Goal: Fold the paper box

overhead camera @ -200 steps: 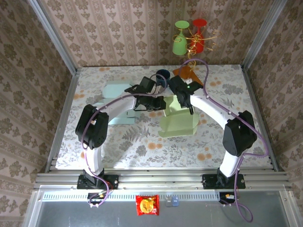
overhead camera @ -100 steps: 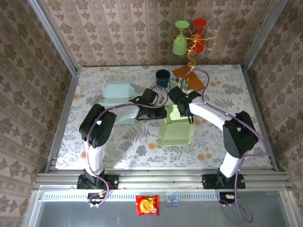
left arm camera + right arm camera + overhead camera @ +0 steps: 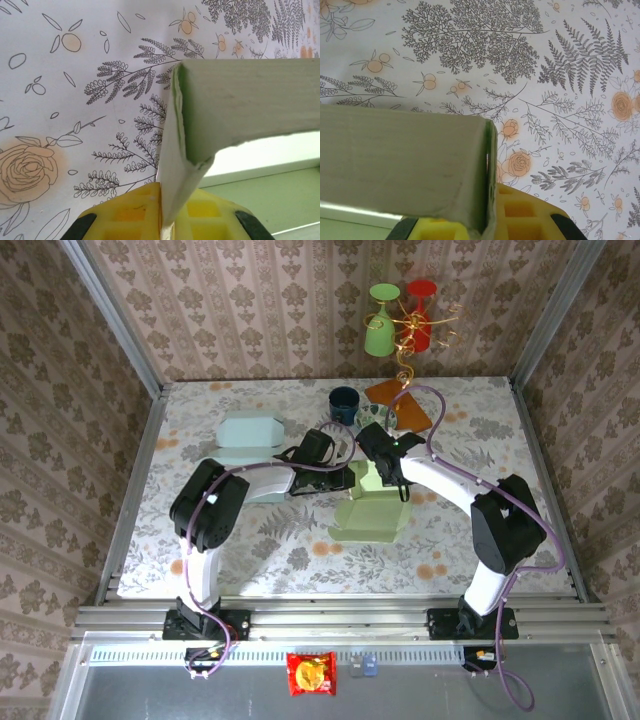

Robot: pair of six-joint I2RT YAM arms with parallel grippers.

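Pale green card makes up the one paper box (image 3: 366, 516) being worked on. It sits near the middle of the floral tablecloth (image 3: 300, 552), between the two arms, its far edge raised where both grippers meet it.

The left gripper (image 3: 343, 478) comes in from the left. In the left wrist view, the left gripper (image 3: 167, 222) has its two yellow pads (image 3: 131, 214) pressed onto a thin upright flap of the box (image 3: 250, 97), which runs up between them and bends over into a wide panel on the right.

The right gripper (image 3: 398, 487) reaches the same far edge from the right. In the right wrist view, the right gripper (image 3: 480, 225) has its yellow pads (image 3: 522, 216) on either side of a corner wall of the box (image 3: 395, 160), so it too is pinching card. The grey-green panel stretches off to the left, above the tablecloth.

Elsewhere in the overhead view:
- One pale blue folded box lies on the left half of the table. It (image 3: 250, 430) is in the open towards the back, and its front part is partly hidden under the left arm.
- One dark blue cup (image 3: 343, 400) stands at the back, with one orange sheet (image 3: 405, 408) just to its right.
- Two plastic goblets hang against the back wall, one green (image 3: 379, 328) and one red (image 3: 422, 318), tied with gold ribbon.
- One red snack packet (image 3: 311, 673) lies on the front ledge, below the arm bases.
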